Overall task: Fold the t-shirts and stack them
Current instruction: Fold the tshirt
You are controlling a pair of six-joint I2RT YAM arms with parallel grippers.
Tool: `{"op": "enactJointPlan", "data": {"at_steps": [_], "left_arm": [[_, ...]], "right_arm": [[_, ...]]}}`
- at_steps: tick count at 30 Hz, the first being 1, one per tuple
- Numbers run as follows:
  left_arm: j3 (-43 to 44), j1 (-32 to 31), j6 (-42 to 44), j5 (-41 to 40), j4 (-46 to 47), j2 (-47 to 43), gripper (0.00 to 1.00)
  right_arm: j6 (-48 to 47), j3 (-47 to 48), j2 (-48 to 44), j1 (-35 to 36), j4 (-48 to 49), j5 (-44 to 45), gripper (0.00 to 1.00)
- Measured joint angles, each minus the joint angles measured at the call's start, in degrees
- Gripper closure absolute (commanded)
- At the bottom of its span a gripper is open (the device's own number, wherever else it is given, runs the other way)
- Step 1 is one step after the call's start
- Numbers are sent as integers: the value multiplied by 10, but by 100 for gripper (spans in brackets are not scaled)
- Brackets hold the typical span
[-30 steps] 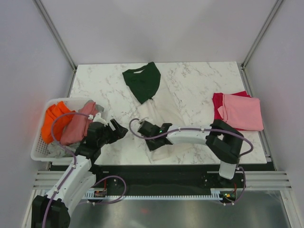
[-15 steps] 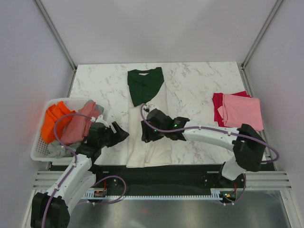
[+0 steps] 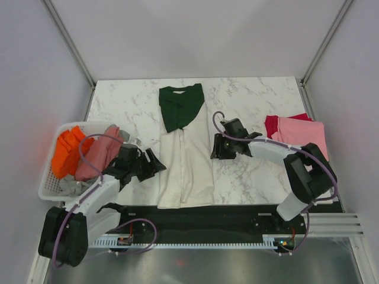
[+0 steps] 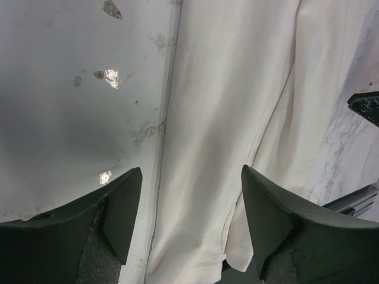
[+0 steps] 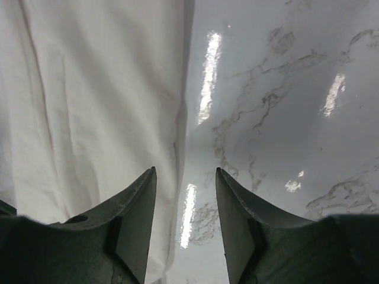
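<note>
While the left fingers (image 3: pixel 153 164) gape empty just beside the cream t-shirt's (image 3: pixel 186 165) near left edge, the right fingers (image 3: pixel 218 148), likewise released, sit beside its right edge farther up. The shirt's long axis runs near-to-far along the bench (image 3: pixel 254 177), so the left pair is closer to its near end.

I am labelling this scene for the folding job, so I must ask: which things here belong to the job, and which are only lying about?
Job:
- cream t-shirt, spread mid-table
- pink t-shirt on crimson t-shirt, at the right
- orange t-shirt and dusty-rose t-shirt, in the white basket

Lying about:
- white basket
- marble table
</note>
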Motion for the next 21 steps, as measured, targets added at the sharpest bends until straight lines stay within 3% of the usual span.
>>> {"op": "enactJointPlan", "data": {"at_steps": [12, 21], "left_arm": [[55, 41, -4, -9, 54, 139, 20], [126, 64, -11, -2, 99, 239, 19]], "right_arm": [[-8, 40, 108, -96, 88, -124, 41], [-4, 176, 213, -133, 94, -126, 34]]}}
